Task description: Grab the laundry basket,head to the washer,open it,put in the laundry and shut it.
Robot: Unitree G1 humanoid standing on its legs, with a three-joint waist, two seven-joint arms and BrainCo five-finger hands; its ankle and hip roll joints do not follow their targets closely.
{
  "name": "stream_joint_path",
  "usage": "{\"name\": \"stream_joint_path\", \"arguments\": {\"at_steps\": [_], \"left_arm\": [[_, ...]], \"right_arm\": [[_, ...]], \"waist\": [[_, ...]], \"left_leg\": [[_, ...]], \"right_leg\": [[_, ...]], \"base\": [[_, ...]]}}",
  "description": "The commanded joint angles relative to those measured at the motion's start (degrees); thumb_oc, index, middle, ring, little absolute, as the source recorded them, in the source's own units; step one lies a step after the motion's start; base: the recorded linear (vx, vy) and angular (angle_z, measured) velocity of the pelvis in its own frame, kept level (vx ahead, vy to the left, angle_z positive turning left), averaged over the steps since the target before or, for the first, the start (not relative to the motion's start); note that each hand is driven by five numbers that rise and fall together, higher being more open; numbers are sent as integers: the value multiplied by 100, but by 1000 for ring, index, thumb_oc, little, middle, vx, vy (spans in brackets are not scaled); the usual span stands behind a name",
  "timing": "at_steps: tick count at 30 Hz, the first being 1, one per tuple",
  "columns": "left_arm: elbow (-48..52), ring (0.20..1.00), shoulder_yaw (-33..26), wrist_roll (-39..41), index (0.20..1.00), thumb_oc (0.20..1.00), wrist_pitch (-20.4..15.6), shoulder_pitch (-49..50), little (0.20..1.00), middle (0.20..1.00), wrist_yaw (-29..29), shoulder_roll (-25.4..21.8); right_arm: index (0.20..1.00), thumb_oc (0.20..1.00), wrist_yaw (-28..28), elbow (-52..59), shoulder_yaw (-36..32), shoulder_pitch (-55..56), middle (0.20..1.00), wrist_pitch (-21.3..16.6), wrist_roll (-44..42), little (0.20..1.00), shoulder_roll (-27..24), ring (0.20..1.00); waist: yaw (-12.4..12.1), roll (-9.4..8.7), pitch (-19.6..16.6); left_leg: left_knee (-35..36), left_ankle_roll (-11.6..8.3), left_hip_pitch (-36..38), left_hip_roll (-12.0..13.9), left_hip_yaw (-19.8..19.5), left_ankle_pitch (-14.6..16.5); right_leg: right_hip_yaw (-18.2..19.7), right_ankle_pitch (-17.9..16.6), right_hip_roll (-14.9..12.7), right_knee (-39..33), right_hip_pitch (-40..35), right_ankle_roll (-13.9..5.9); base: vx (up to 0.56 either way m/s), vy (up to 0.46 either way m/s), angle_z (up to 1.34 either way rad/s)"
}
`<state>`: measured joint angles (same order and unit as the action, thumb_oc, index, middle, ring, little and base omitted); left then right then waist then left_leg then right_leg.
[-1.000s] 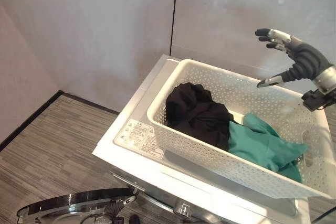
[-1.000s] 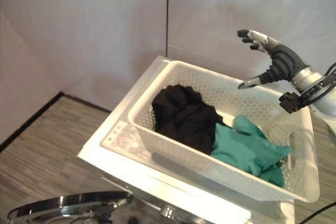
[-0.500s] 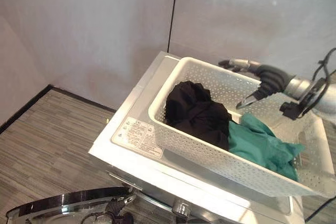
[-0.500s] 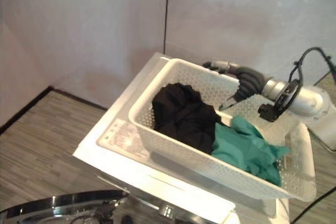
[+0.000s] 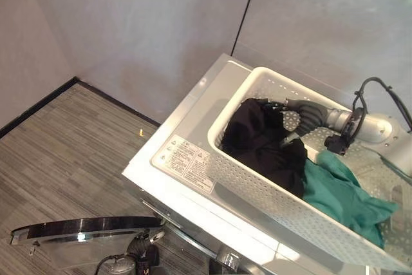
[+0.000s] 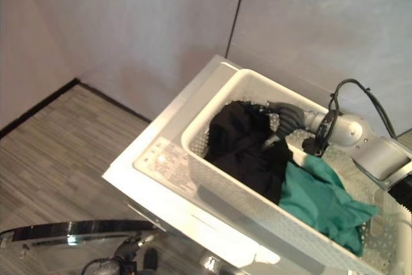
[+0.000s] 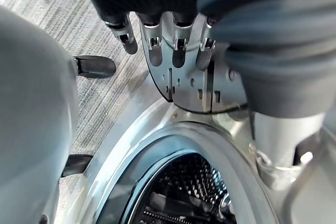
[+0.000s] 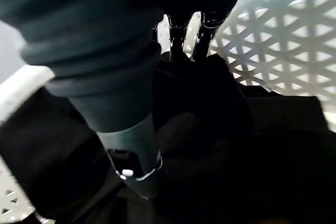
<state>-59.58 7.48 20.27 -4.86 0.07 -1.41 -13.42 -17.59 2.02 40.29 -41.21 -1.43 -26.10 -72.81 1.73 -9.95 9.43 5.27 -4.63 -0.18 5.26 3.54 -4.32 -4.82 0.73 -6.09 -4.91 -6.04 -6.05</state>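
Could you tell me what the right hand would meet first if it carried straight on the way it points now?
Most likely the black garment: the right hand reaches into the white laundry basket with its fingers already at that dark cloth. Depth is hard to judge, so contact may already exist.

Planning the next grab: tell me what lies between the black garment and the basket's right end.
A green garment lies between the black garment and that end of the basket, seen from the head.

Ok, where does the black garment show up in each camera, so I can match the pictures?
Left eye view: black garment lies in the white basket's end nearer the wall corner.
Right eye view: same end of the basket, beside the green garment.
Right wrist view: dark cloth right under the right hand.
Left wrist view: washer drum instead.
Shared landmark: the basket's perforated wall.
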Motion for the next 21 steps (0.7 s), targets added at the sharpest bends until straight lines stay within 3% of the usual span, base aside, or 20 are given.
{"name": "stream_joint_path", "arguments": {"at_steps": [1,10,15,21], "left_arm": [[-65,1000,135,126,1000,1000,-161,-179,1000,1000,23,-185],[-162,1000,124,247,1000,1000,-148,-295,1000,1000,155,-153],[6,1000,225,451,1000,1000,-159,-379,1000,1000,193,-141],[-115,1000,246,442,1000,1000,-102,-369,1000,1000,188,-123]], "right_arm": [[1000,1000,185,-118,211,-616,1000,-78,106,1000,-2,1000],[1000,1000,261,-154,561,-925,1000,-24,359,1000,519,1000],[1000,1000,104,-629,963,-827,1000,218,871,1000,1052,1000],[1000,1000,-105,-909,1082,-645,1000,360,1092,1000,1289,1000]], "waist": [[-277,-77,-103],[-370,-92,68],[-462,-109,290],[-463,-93,267]], "left_leg": [[-552,-348,412,641,168,853],[-623,-371,187,669,72,827],[-719,-378,-29,693,-57,800],[-705,-378,-55,701,-121,790]], "right_leg": [[-119,-427,-716,544,933,-456],[-200,-449,-697,503,1013,-428],[-239,-450,-682,519,1093,-393],[-275,-399,-654,520,1055,-367]], "base": [[0,0,0],[-5,-11,3],[-40,-26,4],[14,-10,8]]}}
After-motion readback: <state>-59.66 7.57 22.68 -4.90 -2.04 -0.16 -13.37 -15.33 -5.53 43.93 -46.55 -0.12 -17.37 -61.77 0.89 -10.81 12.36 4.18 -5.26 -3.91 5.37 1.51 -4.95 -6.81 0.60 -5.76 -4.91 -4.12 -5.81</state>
